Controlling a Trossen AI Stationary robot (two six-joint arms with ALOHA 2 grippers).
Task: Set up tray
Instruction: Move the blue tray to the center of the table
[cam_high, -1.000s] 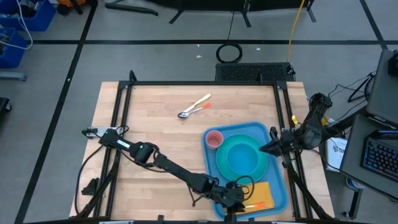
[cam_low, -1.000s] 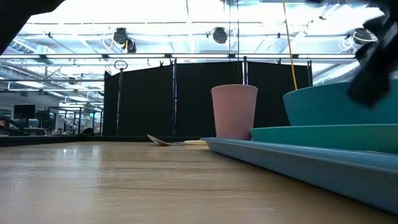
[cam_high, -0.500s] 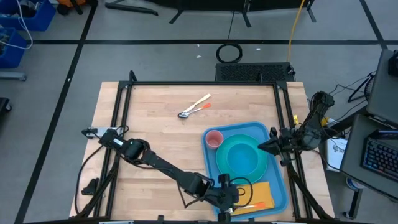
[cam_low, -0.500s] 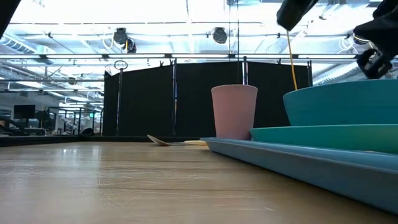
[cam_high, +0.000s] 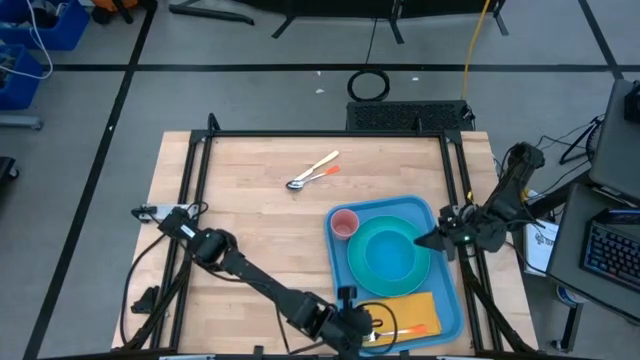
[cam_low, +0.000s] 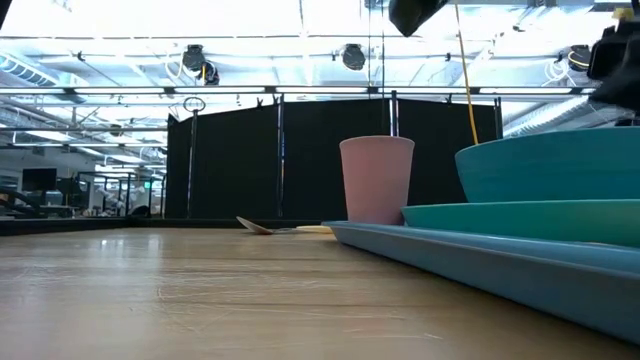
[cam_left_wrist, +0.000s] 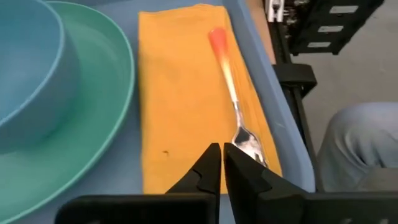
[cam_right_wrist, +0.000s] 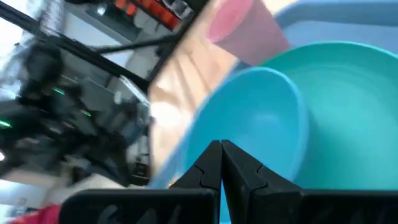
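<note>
The blue tray (cam_high: 447, 300) lies at the table's right near corner. On it stand a pink cup (cam_high: 344, 224) and a turquoise plate (cam_high: 372, 278) with a blue bowl (cam_high: 392, 252). A yellow-orange napkin (cam_high: 420, 310) also lies on the tray, with an orange-handled fork (cam_left_wrist: 232, 93) on top of it. My left gripper (cam_left_wrist: 221, 152) is shut and hovers low over the napkin's near end, its tips just beside the fork's tines and apart from them. My right gripper (cam_right_wrist: 221, 149) is shut above the bowl's right rim (cam_right_wrist: 249, 118), at the tray's right edge (cam_high: 436, 235).
A spoon and a second orange-handled utensil (cam_high: 312, 172) lie on the bare wood toward the table's far edge. A black frame (cam_high: 200, 200) runs along the table's sides. The table's left half is open wood. In the low view the cup (cam_low: 377, 180) and bowl (cam_low: 545, 165) rise above the tray rim (cam_low: 470, 255).
My left gripper has shifted slightly to the left, staying low. The fork has stayed where it was on the napkin. My right gripper has come down a little and barely moved sideways.
</note>
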